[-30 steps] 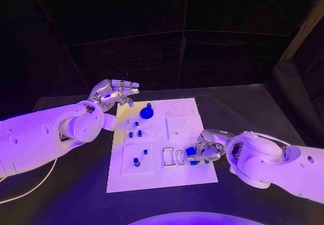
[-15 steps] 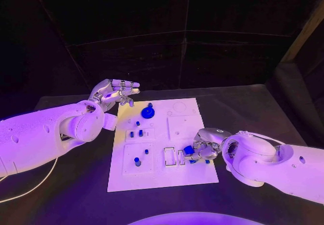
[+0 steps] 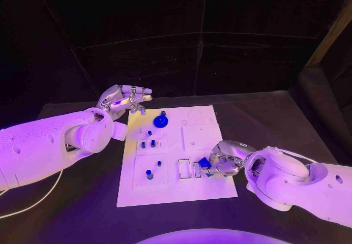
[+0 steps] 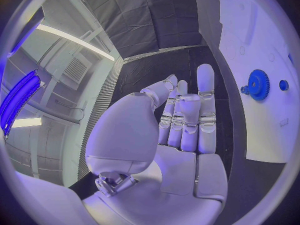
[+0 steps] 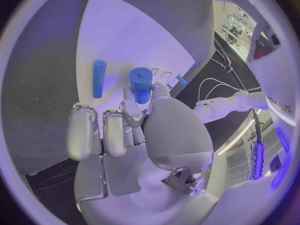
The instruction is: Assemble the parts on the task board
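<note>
1. Task board [image 3: 202, 190] is laid flat in the middle of the black counter [image 3: 293, 122], between the two arms, with small blue parts standing in its recesses.
2. Part of the board's right edge is hidden in the head view by the right hand [image 3: 222, 161], so the recesses under that hand cannot be made out.
3. A short blue cylinder [image 5: 141, 81] is pinched between the right hand's thumb and a finger; in the right wrist view its round top is seen just above the fingertips.
4. Whether the cylinder's lower end touches the board cannot be told, since it is covered by the fingers.
5. The right hand's remaining fingers [image 5: 81, 132] are curled downward beside the grip and nothing is held in them.
6. A longer blue peg [image 5: 99, 78] is seen lying on the board near the held cylinder, apart from the fingers.
7. The right arm is brought in from the right edge, with its hand lowered over the board's right side beside the rectangular slots [image 3: 183, 169].
8. The left hand [image 3: 124, 99] is held raised off the counter beside the board's far left corner, its fingers extended side by side and nothing gripped.
9. A blue gear [image 3: 160, 121] is seen on the board's far end, near the left hand but apart from it.
</note>
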Robot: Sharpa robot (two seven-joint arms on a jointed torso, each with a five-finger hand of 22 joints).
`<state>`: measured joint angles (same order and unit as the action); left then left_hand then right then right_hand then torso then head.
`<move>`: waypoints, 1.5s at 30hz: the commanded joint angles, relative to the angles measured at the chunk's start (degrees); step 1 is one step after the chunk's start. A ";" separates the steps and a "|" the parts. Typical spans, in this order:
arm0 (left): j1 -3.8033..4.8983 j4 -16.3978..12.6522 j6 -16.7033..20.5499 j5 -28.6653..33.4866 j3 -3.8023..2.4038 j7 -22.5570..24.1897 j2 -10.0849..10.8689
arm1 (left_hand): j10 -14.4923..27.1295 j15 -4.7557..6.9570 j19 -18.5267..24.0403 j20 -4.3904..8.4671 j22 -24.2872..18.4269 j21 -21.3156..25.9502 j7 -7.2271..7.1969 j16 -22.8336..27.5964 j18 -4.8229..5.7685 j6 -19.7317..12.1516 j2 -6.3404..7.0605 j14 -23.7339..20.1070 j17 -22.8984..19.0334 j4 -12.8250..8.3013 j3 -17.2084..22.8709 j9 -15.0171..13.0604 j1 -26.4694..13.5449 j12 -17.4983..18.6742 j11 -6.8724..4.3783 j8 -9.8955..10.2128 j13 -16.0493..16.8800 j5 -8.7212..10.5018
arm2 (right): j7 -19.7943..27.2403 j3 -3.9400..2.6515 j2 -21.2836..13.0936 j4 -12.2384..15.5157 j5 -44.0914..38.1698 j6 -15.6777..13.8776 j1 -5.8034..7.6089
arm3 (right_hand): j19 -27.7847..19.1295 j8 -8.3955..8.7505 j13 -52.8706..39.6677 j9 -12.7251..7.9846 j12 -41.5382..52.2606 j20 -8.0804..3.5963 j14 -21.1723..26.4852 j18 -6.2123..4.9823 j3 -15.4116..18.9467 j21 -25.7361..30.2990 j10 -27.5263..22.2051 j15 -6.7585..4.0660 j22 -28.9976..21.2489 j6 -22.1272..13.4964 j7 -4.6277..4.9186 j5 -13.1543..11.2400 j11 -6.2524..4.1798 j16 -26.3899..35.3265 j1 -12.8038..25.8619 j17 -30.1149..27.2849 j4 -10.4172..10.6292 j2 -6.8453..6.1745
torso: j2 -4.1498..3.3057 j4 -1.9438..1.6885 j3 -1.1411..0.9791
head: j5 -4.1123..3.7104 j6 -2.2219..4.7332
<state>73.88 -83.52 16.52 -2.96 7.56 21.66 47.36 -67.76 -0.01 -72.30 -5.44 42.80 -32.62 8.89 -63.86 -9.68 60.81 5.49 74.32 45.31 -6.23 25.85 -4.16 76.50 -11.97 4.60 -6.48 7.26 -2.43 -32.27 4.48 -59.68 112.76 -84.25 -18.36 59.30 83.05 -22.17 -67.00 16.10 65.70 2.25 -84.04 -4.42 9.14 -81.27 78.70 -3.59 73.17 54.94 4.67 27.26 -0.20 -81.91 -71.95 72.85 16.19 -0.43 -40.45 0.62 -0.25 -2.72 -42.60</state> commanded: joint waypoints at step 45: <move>0.10 -0.28 -0.76 0.13 -0.05 0.15 -0.13 | 0.52 0.11 0.36 -0.01 -0.12 0.38 0.24 0.27 -0.68 -0.37 -0.58 -0.51 -0.15 0.16 -0.62 0.11 -0.15 -0.47 0.09 -0.16 0.19 -0.33 | -1.33 -0.09 9.04 -3.34 3.46 -5.18 0.09 | 0.41 -1.22 0.47 1.81 -4.07 -0.20 -2.93 1.00 5.89 -0.25 -0.31 -0.62 0.10 0.98 -0.50 -21.40 -0.05 0.29 9.90 -0.73 0.64 -0.21 | 0.01 -0.03 0.02 | 1.36 -0.57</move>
<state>73.89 -83.71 16.38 -2.96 7.56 21.59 47.27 -67.55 0.20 -72.30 -5.44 42.76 -32.62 9.10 -63.86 -9.68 60.60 5.49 74.11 45.18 -6.08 25.70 -4.13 76.50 -12.20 4.81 -6.48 7.36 -2.43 -33.32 4.42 -50.70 109.32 -78.23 -23.10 59.33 83.25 -23.46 -66.66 17.85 61.82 2.05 -84.04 -4.42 15.25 -81.59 78.70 -4.02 73.35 56.26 4.10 6.08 -0.19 -81.90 -62.69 72.17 16.77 -0.61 -40.47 0.57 -0.20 -1.40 -43.17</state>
